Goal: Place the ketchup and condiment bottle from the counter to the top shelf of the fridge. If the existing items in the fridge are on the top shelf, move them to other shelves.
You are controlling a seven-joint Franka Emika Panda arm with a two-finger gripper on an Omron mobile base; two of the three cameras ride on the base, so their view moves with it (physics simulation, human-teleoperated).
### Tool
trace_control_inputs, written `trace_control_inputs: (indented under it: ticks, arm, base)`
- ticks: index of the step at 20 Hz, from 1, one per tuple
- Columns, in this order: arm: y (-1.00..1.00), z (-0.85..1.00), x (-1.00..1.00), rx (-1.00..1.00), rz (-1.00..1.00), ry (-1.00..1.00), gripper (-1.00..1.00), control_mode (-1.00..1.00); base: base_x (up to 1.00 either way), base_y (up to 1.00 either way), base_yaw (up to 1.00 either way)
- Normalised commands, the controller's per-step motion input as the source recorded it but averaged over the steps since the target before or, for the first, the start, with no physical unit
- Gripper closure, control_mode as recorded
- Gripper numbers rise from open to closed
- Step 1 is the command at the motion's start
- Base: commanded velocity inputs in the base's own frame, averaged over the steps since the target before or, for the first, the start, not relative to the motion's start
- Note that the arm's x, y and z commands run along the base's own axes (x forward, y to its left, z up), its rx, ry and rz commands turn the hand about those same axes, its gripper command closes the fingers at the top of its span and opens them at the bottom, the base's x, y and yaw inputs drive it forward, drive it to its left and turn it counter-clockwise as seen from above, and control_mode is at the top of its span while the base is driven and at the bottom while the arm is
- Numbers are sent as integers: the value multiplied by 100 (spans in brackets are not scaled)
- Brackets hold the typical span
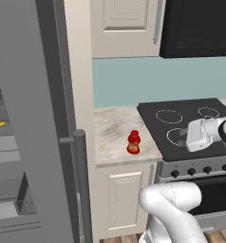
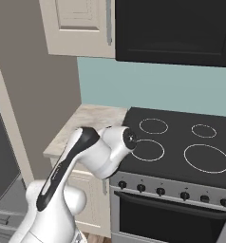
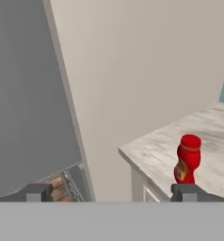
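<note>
On the pale beige marbled stone counter (image 1: pixel 112 130) stands the squat bright-red plastic ketchup bottle (image 1: pixel 133 142), upright; my gripper (image 3: pixel 111 192) is spread wide

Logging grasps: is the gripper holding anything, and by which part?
Nothing is held. The gripper is open and empty; the ketchup stands upright on the counter.

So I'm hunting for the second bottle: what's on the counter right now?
On the counter stands the ketchup, upright and alone, clear of the open gripper. In the right base view the arm covers part of the slab.
</note>
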Motion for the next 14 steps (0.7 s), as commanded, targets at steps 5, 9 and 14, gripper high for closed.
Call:
trace_control_inputs:
  ticks: [5,9,14]
  arm:
    - [14,-16,29,1,2,-6,-100,-100]
    - [10,-8,27,0,0,-5,-100,-100]
    - [3,-9,21,0,0,-1,-100,-100]
  base:
    - [0,0,0]
    - [0,0,0]
    - [0,0,0]
